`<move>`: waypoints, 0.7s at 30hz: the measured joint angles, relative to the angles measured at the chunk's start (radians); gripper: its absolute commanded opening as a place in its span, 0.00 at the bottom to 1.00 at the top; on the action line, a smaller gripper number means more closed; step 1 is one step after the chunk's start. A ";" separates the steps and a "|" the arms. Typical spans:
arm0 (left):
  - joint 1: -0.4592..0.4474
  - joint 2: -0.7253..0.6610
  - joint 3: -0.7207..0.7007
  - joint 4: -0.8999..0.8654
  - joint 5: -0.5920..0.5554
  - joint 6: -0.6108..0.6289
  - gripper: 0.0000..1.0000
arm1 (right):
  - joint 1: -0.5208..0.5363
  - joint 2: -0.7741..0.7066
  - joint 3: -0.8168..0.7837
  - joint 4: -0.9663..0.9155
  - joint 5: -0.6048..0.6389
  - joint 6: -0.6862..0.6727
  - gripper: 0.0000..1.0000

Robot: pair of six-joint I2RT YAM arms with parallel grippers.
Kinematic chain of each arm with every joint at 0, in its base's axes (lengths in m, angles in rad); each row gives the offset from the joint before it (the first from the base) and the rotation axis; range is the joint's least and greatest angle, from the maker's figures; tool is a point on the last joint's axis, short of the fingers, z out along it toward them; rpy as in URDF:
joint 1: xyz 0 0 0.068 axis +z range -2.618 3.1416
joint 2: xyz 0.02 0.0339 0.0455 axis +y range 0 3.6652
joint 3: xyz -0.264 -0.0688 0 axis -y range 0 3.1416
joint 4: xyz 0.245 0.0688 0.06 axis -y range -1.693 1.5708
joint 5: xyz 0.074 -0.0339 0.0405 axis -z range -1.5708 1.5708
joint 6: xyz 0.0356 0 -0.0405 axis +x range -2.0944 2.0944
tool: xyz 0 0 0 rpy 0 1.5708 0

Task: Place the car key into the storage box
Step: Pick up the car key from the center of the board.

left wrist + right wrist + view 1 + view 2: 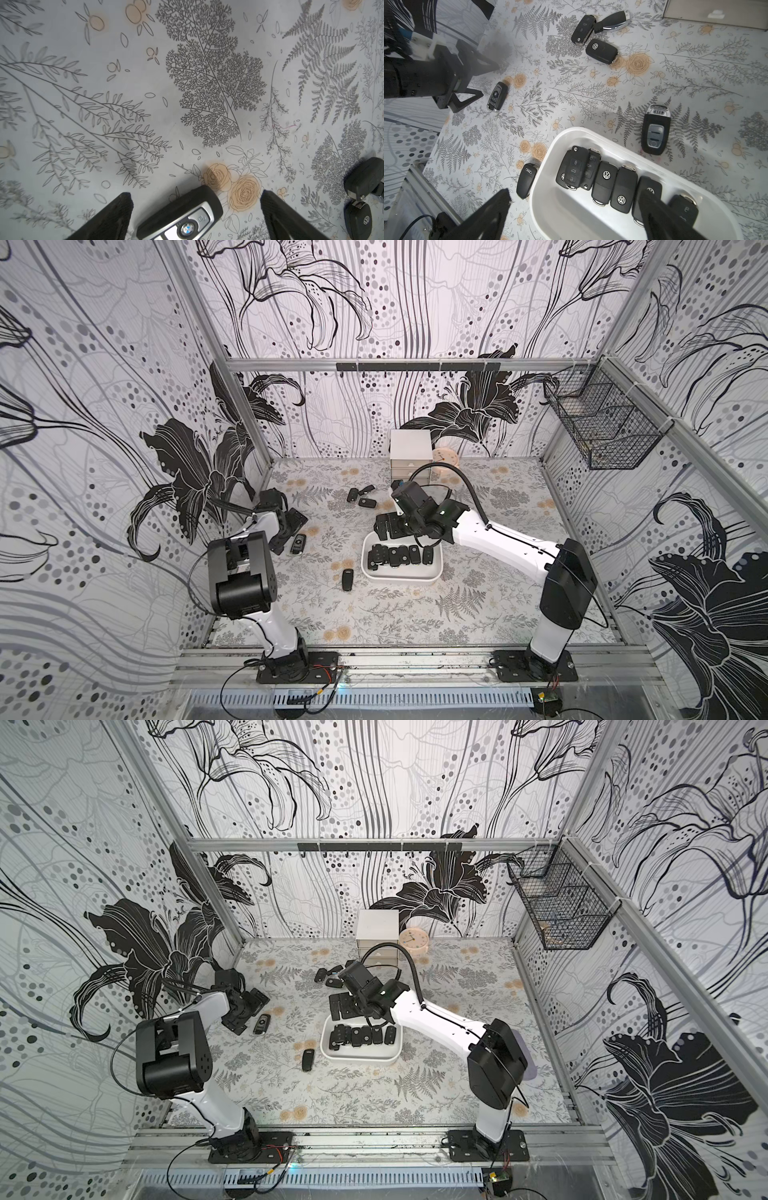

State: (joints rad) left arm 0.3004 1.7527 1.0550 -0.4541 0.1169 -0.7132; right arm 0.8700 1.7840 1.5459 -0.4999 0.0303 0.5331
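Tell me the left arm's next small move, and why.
Probably lower the left gripper while moving it right and toward the front, around the BMW key. Its jaws stand open, and the left wrist view shows the key lying loose on the table between the two fingers, slightly angled and not gripped. Closing should wait until the fingers flank its sides.

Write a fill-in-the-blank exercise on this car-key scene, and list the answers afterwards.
1. The silver-trimmed key lying between the left gripper's fingers carries a ____ badge.
2. The storage box is ____ in colour.
3. The cluster of loose keys near the drawer cabinet holds ____ keys.
4. The right gripper, above the box's rim, has its jaws ____.

Missing words: BMW; white; three; open.
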 measured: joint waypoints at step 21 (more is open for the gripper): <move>-0.136 -0.012 -0.040 -0.040 -0.043 0.004 0.81 | -0.008 0.000 -0.010 0.013 -0.034 0.000 1.00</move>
State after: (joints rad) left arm 0.1646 1.7409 1.0149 -0.4942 0.0734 -0.7090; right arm 0.8623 1.7844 1.5356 -0.4870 -0.0036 0.5335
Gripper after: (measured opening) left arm 0.821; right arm 0.999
